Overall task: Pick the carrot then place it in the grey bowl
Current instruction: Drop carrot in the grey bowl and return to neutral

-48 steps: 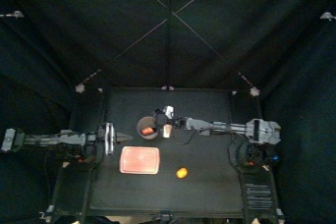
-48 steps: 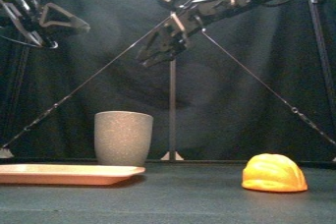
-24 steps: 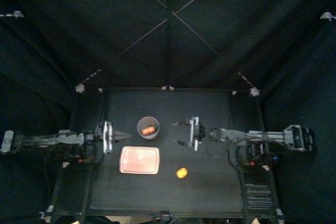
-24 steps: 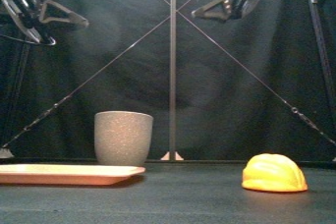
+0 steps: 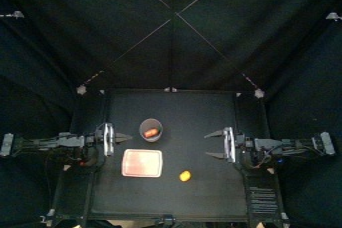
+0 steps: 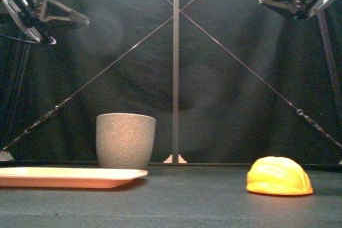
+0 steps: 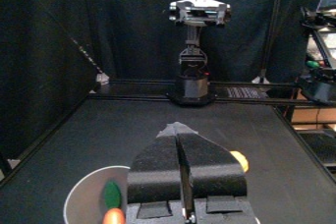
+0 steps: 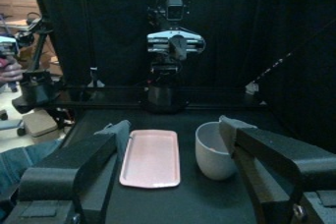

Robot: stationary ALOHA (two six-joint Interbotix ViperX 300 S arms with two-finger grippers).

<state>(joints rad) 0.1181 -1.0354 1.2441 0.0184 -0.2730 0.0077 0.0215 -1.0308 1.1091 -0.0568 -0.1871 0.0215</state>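
The carrot [image 5: 154,130] lies inside the tall grey speckled cup [image 5: 151,128] at the table's middle-left; its orange body and green top [image 7: 112,200] show in the cup [image 7: 89,195] in the left wrist view. My right gripper [image 5: 210,145] hangs open and empty to the right of the cup, well apart from it. It faces the cup [image 8: 217,149] with its jaws spread wide [image 8: 174,127]. My left gripper [image 7: 182,130] is shut on nothing and rests left of the cup [image 5: 115,142]. In the front view both grippers [image 6: 70,14] [image 6: 275,0] hang high above the cup [image 6: 126,140].
A flat pink tray [image 5: 140,162] lies in front of the cup, also visible low at the left [image 6: 67,177] and beside the cup [image 8: 148,156]. A yellow toy [image 5: 186,175] sits near the front, right of the tray [image 6: 278,176].
My right arm has drawn back from over the cup to the right side of the table, its jaws open. The carrot stays in the cup. The left arm has not moved.
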